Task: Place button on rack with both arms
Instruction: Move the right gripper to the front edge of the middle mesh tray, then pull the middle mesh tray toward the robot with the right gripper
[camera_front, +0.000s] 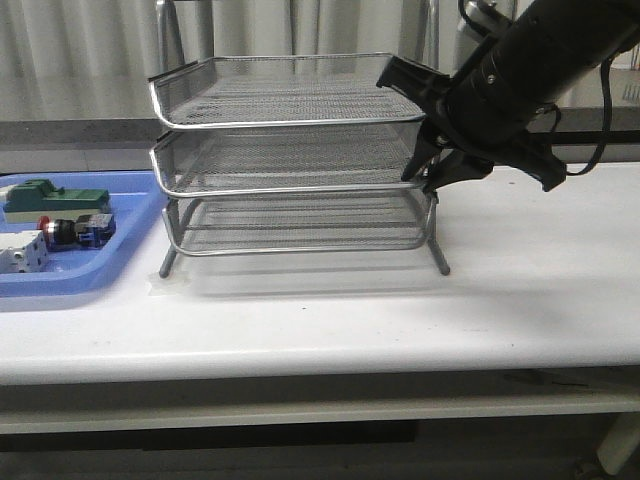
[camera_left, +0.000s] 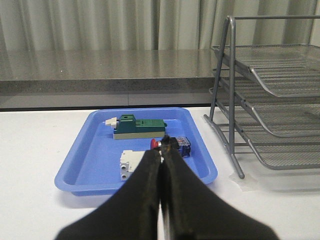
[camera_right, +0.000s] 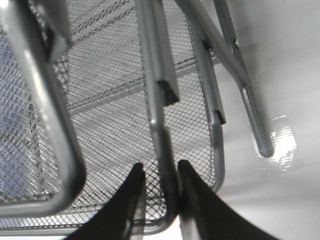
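- Right black gripper (camera_front: 432, 168): clamped on the chrome rim of the middle tray of the silver three-tier wire-mesh rack (camera_front: 290, 150); rim seen pinched between the two fingers (camera_right: 137, 200) in the right wrist view; tray corner and a taped rack leg just beyond the fingertips.
- Left black gripper (camera_left: 161, 159): fingers pressed together with nothing between them; hovering above the near edge of the flat blue plastic tray (camera_left: 90, 160); absent from the front view.
- Small push-button with red mushroom head, black-silver body and blue rear block (camera_left: 172, 145): lying on its side in the blue tray, just ahead of the left fingertips; green rectangular block (camera_left: 137, 127) further ahead; white boxy part (camera_left: 131, 164) beside the tips; well apart from the right gripper.
- Handling, as judged: light and rigid; rounded body likely to roll or slip; best gripped across the cylindrical body or blue block, not the smooth head; fingers to be opened first.
- Not yet picked up; nothing yet on the rack.
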